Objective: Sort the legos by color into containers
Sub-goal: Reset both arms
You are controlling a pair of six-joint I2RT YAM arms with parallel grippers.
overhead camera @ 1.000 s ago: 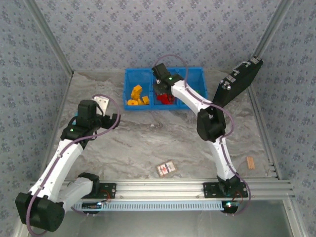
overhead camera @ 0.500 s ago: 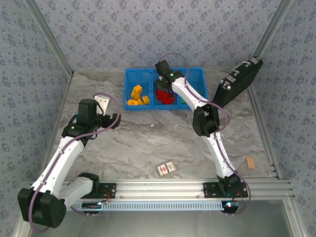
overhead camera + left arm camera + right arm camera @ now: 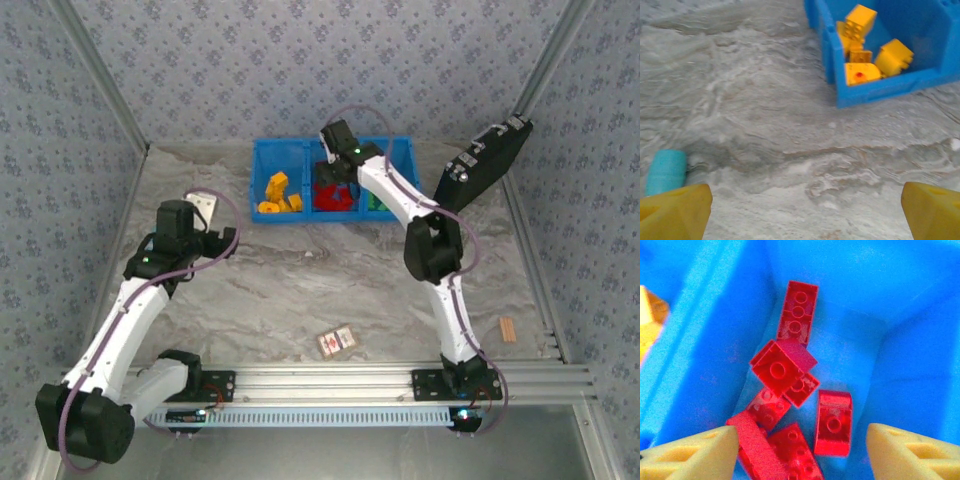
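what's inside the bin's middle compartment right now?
Red legos, about seven, heaped together in the blue bin. No other color shows among them. The floor under the heap is covered, so anything beneath cannot be seen.

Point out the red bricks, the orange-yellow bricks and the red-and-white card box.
Red studded plastic bricks [image 3: 782, 370], right wrist view: single-stud brick's top face.
Orange-yellow plastic bricks [image 3: 895, 55], left wrist view: rightmost brick's top.
Small red-and-white flat card box [image 3: 338, 341], top external view: its centre.

Teal object [image 3: 666, 171] — blurry, unidentifiable
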